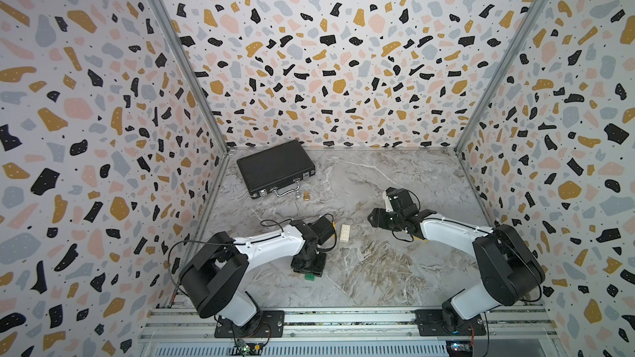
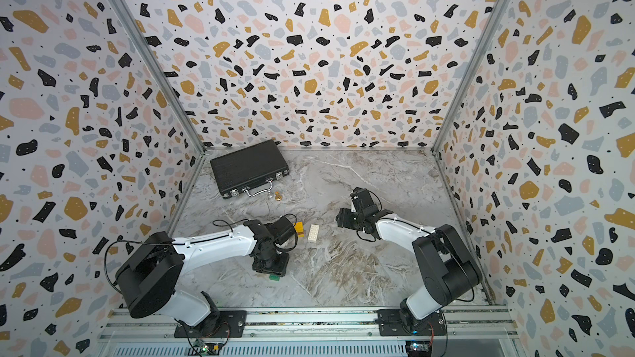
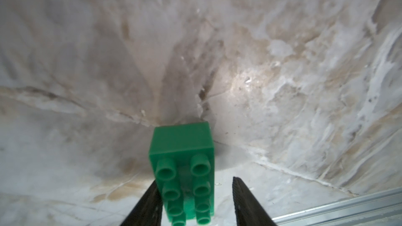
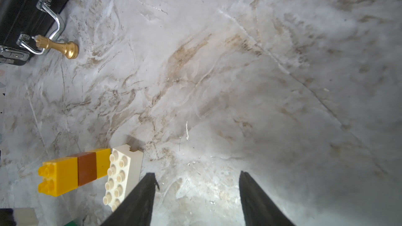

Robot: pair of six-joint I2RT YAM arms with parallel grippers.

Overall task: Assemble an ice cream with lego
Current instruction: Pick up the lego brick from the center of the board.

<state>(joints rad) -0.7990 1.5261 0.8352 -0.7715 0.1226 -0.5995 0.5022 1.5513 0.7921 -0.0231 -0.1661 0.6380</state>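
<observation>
A green lego brick (image 3: 182,170) lies studs-up on the marble table, between the fingers of my left gripper (image 3: 195,179). One finger touches the brick's side; the other stands off it with a visible gap. Both top views show this brick's corner (image 1: 310,276) (image 2: 274,277) poking out under the downward-pointing left gripper (image 1: 307,269). A white lego brick (image 1: 345,233) (image 4: 121,175) lies mid-table. Beside it lies a joined yellow-brown-yellow stick (image 4: 87,168) (image 2: 299,228). My right gripper (image 4: 197,173) (image 1: 374,219) is open and empty, just right of the white brick.
A shut black briefcase (image 1: 275,168) lies at the back left. A small brass-coloured piece (image 1: 306,195) (image 4: 58,45) stands by its handle. Patterned walls close in three sides, and a metal rail (image 1: 343,321) runs along the front edge.
</observation>
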